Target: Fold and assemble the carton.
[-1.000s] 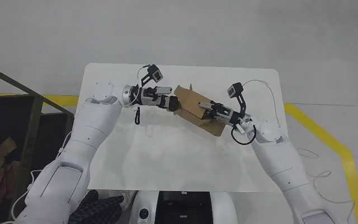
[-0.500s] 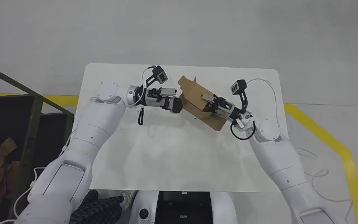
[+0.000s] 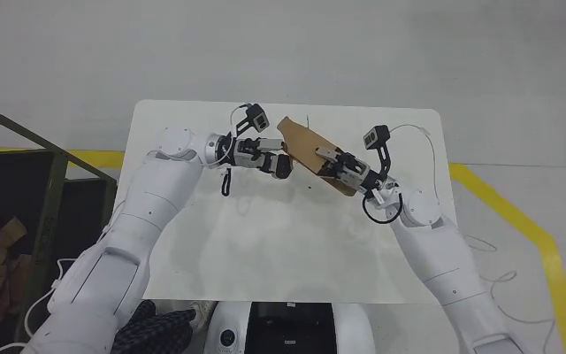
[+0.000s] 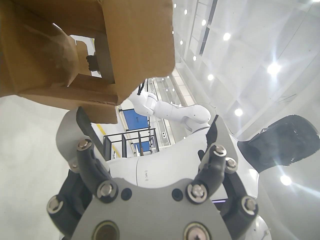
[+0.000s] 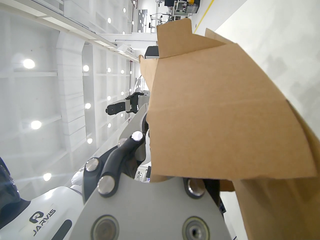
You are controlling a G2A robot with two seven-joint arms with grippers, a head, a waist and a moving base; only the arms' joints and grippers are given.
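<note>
Two tools meet over one white desk [image 3: 265, 257], with a single carton between them. On the left, the left tool [image 3: 281, 166] sits just short of the carton's near-left end with its two fingers [image 4: 83, 123] spread wide, released and gripping nothing. One fingertip lies just beside a short lower flap, though whether it touches cannot be told. The one brown cardboard carton [image 3: 305, 146] lies at a slant toward the far middle of the desk, running from the far edge down to the right. In the left wrist view its open end faces the left tool: a hollow rectangular tube you can see straight through, with two flaps standing out from it, one broad and one short. On the right, the right tool [image 3: 331, 162] is clenched on the carton's right end, grasping it. In the right wrist view a flat cardboard panel covers most of that tool's fingers.
</note>
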